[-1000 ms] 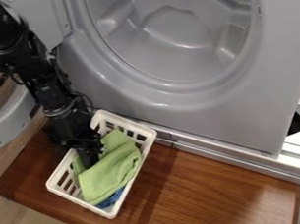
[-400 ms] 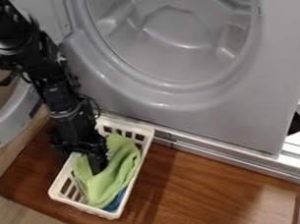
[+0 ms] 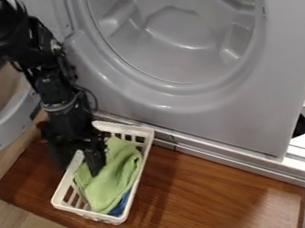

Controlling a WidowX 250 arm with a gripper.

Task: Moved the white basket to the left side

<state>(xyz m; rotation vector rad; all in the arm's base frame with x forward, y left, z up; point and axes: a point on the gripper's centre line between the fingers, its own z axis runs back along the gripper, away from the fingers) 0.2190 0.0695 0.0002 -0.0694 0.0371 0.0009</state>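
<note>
Washing machine [image 3: 249, 107]: grey, across the upper frame
Bench [image 3: 209, 191]: wooden, lower frame
Arm [image 3: 64, 106]: from upper left
White basket [image 3: 148, 132]: on the bench, lower left of centre
Green cloth [image 3: 114, 182]: inside it
Hand [image 3: 86, 162]: at its left wall; clenched or released, cannot tell
Blue cloth [image 3: 121, 204]: under the green
Basket shift: probably in hand
Next move: likely leftward, level, on a secure hold
</note>
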